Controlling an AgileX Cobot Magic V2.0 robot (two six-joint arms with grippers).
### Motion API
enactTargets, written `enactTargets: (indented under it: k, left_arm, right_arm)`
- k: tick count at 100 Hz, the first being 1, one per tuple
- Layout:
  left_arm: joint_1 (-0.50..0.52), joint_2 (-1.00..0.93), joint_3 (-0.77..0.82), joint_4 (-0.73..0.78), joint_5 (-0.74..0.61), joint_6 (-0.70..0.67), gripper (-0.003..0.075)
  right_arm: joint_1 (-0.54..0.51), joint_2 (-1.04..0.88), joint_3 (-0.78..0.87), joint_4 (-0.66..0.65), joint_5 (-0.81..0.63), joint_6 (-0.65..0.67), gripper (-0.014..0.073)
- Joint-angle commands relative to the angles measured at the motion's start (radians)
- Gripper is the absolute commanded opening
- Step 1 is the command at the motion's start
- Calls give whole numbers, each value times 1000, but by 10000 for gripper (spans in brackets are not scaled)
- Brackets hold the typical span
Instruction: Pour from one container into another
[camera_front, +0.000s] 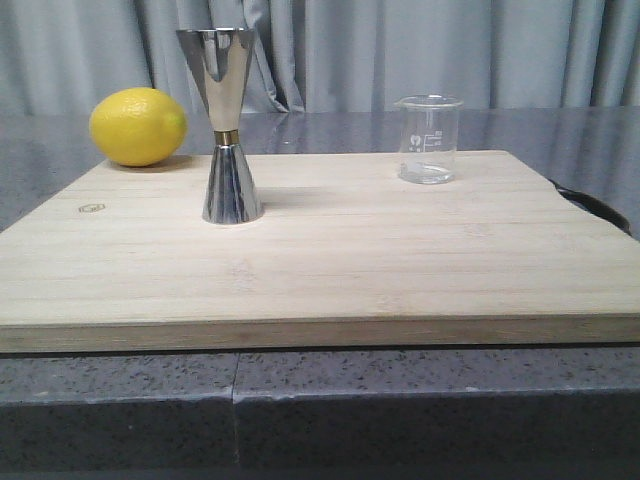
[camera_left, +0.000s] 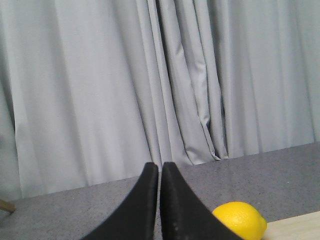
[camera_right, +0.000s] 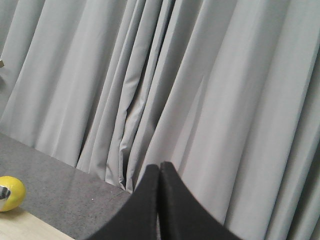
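Note:
A small clear glass beaker (camera_front: 429, 139) with white marks stands upright at the back right of the wooden board (camera_front: 330, 270). The tall steel jigger (camera_front: 226, 125) with a gold band at its waist stands upright on the board's back left. Neither arm shows in the front view. My left gripper (camera_left: 160, 167) is shut with nothing between its black fingers, facing the curtain above the counter. In the right wrist view my right gripper (camera_right: 159, 167) is also shut and empty, high up in front of the curtain. Neither wrist view shows the beaker; the right wrist view catches a sliver of steel at its edge.
A yellow lemon (camera_front: 138, 126) lies on the board's back-left corner, also seen as the lemon (camera_left: 240, 220) and the lemon (camera_right: 10, 193). A grey curtain (camera_front: 400, 50) closes off the back. A dark cable (camera_front: 595, 205) runs past the board's right edge.

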Motion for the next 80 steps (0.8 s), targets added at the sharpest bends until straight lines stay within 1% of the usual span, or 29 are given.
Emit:
enactTargets:
  k: [1, 10, 18, 28, 33, 37, 42, 66, 74, 80]
  left_arm:
    - [5, 6, -25, 17, -10, -2, -18]
    - [5, 6, -25, 17, -10, -2, -18]
    - [5, 6, -25, 17, -12, -2, -18]
    - [5, 6, -25, 17, -17, -2, -18]
    - [5, 6, -25, 17, -17, -2, -18]
    - [5, 6, -25, 17, -17, -2, -18]
    - [5, 6, -25, 17, -17, -2, -18]
    - [5, 6, -25, 17, -17, -2, -18]
    - [5, 6, -25, 17, -17, -2, -18]
    - [5, 6, -25, 17, -17, -2, -18]
  right_arm:
    - [-6, 21, -24, 28, -35, -8, -73]
    - [-6, 21, -24, 28, -108, -8, -73]
    - [-6, 21, -24, 49, -144, -8, -73]
    - [-6, 21, -24, 137, -165, -5, -73]
    - [-6, 21, -24, 207, -178, 0, -73]
    - [-6, 21, -24, 203, -192, 52, -73]
    - [-6, 21, -24, 203, -209, 161, -73]
    - [-6, 21, -26, 203, -263, 484, -73]
    - [-6, 21, -26, 197, -263, 478, -73]
    - [-6, 21, -26, 187, -263, 386, -73]
